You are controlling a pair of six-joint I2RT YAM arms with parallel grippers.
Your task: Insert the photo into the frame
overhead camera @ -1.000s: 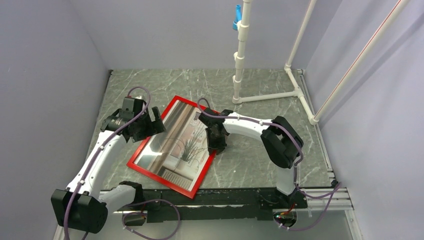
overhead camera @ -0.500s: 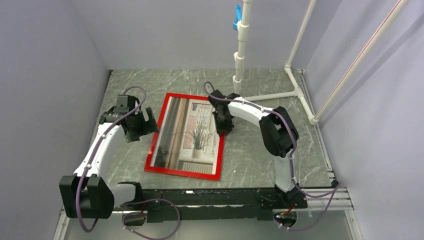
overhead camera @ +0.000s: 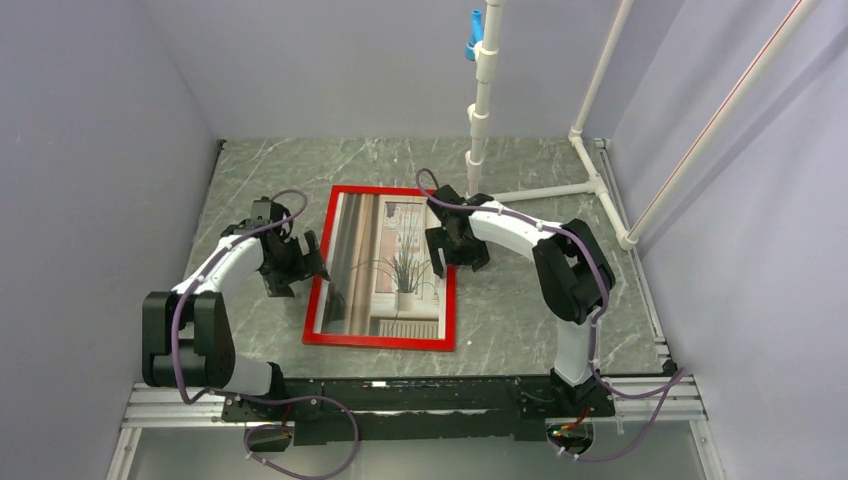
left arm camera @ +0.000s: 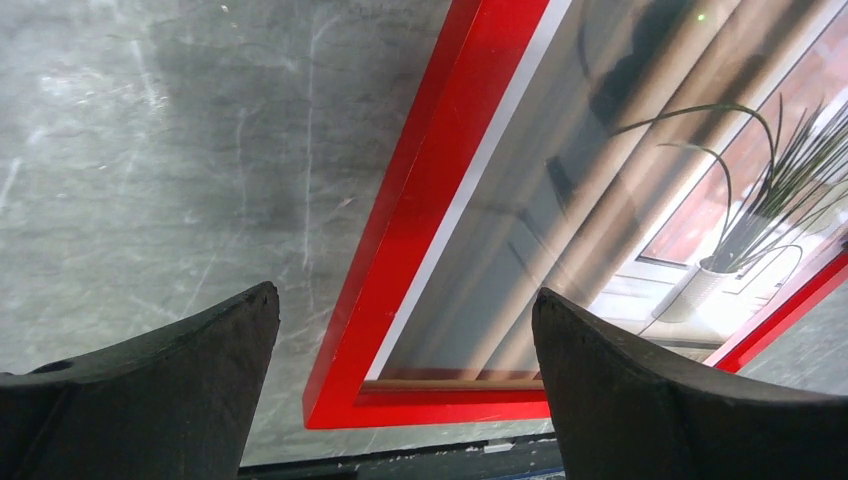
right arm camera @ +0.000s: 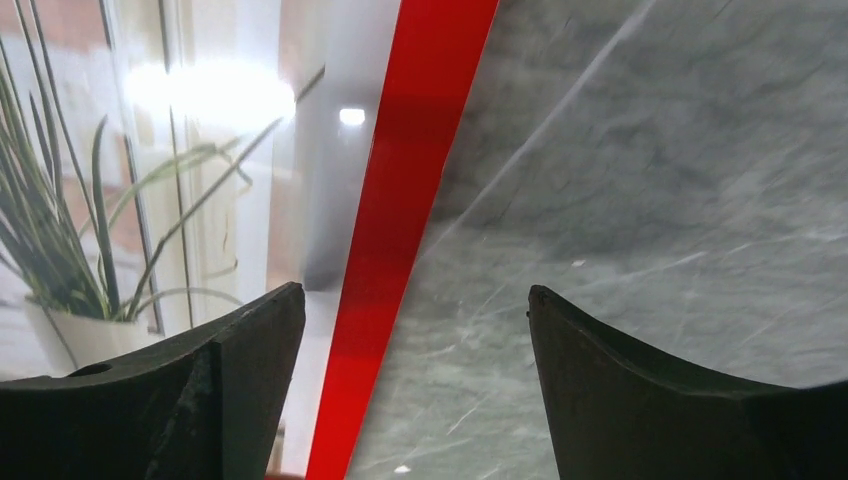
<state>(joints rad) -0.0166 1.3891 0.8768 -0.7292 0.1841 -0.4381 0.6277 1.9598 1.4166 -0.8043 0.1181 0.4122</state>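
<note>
Item: frame [overhead camera: 380,342], red, lying flat on the grey marbled desk [overhead camera: 520,310], mid-surface.
Contents: photo [overhead camera: 395,265] of a spiky potted plant, seated inside the frame, picture side up.
Left claw [overhead camera: 303,262]: spread wide, empty, at the frame's left edge.
Right claw [overhead camera: 458,252]: parted, empty, over the frame's right edge; possibly clear of it, though contact cannot be judged.

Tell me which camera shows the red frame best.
The top external view: the frame shows whole, all four red edges around the photo. The left wrist view catches only part of it; the right wrist view only a strip of one edge.
</note>
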